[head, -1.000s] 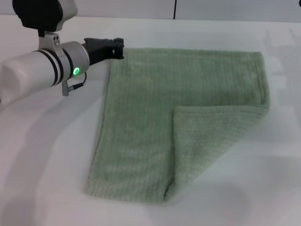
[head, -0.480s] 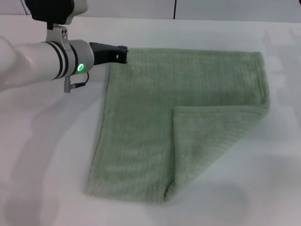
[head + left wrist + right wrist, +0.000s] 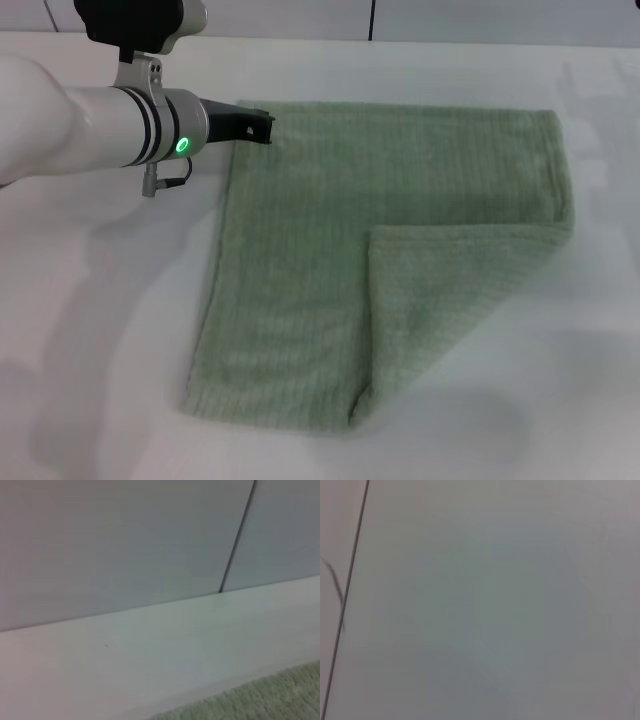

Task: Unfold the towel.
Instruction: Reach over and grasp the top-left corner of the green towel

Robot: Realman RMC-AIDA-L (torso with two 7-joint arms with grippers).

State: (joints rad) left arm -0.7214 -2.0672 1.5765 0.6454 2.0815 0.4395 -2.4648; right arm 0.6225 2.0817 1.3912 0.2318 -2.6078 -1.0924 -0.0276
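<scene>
The pale sage-green towel (image 3: 320, 200) lies flat on the white table (image 3: 90, 330). Its near right corner is folded back over the middle as a triangular flap (image 3: 450, 290). My left gripper (image 3: 262, 127) reaches in from the left and sits at the towel's far left corner, low over the hem. A strip of the towel's edge shows in the left wrist view (image 3: 280, 697). My right gripper is out of view; the right wrist view shows only a plain pale surface.
A pale wall with a dark vertical seam (image 3: 372, 20) runs along the table's far edge. White table surface lies on every side of the towel. The left arm's white forearm (image 3: 70, 125) spans the far left.
My left gripper has come down a little over the towel's far left corner. The towel has not moved.
</scene>
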